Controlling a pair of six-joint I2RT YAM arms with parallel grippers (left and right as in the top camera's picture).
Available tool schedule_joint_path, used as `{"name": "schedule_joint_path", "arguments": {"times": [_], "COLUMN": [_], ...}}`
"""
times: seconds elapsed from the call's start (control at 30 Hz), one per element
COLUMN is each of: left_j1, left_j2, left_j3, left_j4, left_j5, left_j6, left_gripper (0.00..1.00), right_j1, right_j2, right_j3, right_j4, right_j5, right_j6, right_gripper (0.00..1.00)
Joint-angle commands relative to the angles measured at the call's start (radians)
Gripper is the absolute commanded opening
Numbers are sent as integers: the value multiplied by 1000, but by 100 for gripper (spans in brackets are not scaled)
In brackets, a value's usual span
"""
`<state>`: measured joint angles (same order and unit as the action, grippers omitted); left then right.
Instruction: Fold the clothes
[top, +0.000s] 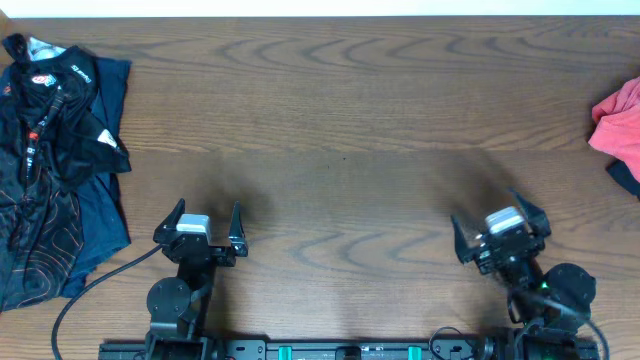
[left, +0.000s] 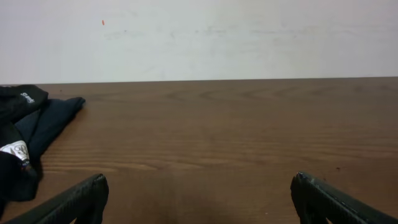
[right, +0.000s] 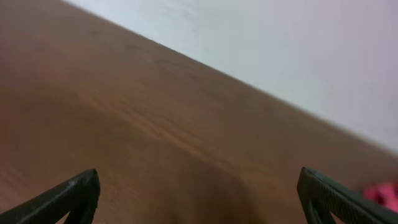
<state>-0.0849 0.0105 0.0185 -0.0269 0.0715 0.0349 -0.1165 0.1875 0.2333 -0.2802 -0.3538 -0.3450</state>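
Note:
The clothes, a coral-red shirt (top: 620, 120), lie bunched at the far right edge of the table, partly cut off by the overhead view. A sliver of the same red cloth (right: 382, 194) shows at the right edge of the right wrist view. My right gripper (top: 498, 222) stands open near the front of the table, left of and below the shirt, holding nothing. My left gripper (top: 208, 222) is open too, at the front left, with bare wood between its fingers (left: 81, 199). In the right wrist view the gripper (right: 198, 183) has only table between its tips.
A pile of dark navy and black garments (top: 55, 160) with white and red prints covers the left side of the wooden table (top: 340, 120); its edge (left: 37, 124) shows in the left wrist view. A dark cloth scrap (top: 628, 178) lies under the red shirt. A white wall backs the table.

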Motion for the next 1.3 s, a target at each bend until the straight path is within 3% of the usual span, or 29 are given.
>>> {"name": "schedule_joint_path", "arguments": {"times": [0.0, 0.13, 0.47, 1.27], "left_j1": [6, 6, 6, 6], "left_j2": [-6, -6, -6, -6], "left_j3": [-14, -14, -14, -14], "left_j4": [-37, -37, -37, -37], "left_j5": [11, 11, 11, 11], "left_j6": [17, 17, 17, 17], "left_gripper": [95, 95, 95, 95], "right_j1": [6, 6, 9, 183], "right_j2": [-7, -7, -79, -168], "right_j3": [-12, -41, -130, -181], "right_j4": [-5, 16, 121, 105], "right_j5": [141, 217, 189, 277], "right_j6": [174, 237, 236, 198], "right_gripper": [99, 99, 99, 99]}}
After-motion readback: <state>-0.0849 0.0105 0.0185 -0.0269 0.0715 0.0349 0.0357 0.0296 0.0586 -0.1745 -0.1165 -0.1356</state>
